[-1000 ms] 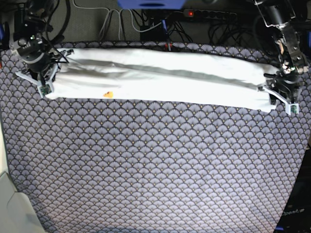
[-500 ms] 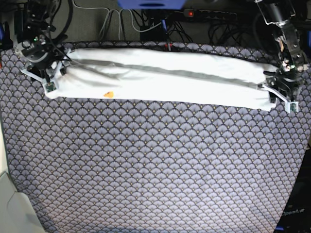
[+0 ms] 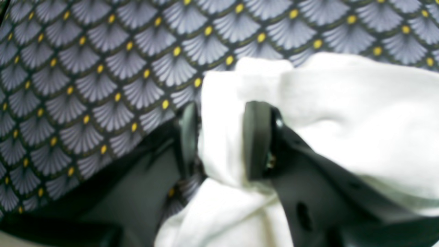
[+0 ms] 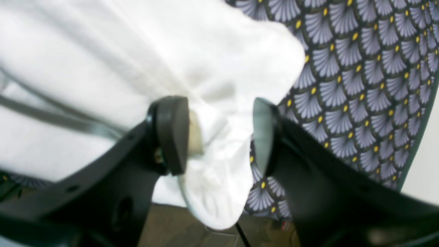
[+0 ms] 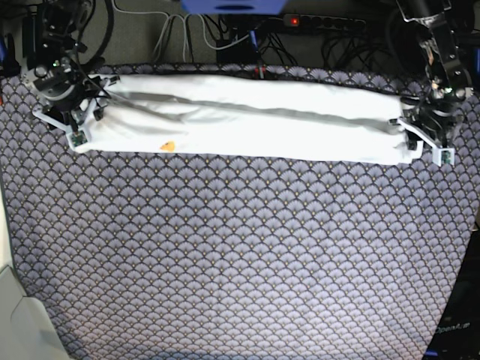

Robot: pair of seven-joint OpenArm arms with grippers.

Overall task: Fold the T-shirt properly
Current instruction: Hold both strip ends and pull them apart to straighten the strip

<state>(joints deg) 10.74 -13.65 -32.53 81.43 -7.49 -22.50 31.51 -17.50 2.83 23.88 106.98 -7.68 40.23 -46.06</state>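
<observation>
The T-shirt (image 5: 247,120) lies white side up, folded into a long narrow band across the back of the table, with a small orange spot of print (image 5: 168,145) near its front edge. At the band's right end in the base view, my left gripper (image 5: 424,142) is shut on it. The left wrist view shows a thick fold of T-shirt (image 3: 360,120) pinched in the left gripper (image 3: 221,137). My right gripper (image 5: 69,124) stands open over the band's left end. In the right wrist view a bunched corner of the T-shirt (image 4: 137,51) hangs loose inside the right gripper (image 4: 221,135).
A cloth with a purple fan pattern (image 5: 240,255) covers the table. Cables and a power strip (image 5: 322,22) run behind its back edge. A pale object (image 5: 19,322) sits at the front left corner. The table's right edge lies close to the left arm.
My right gripper has opened and let go of the shirt's left end. My left gripper has moved slightly back and inward, drawing the shirt's right end with it.
</observation>
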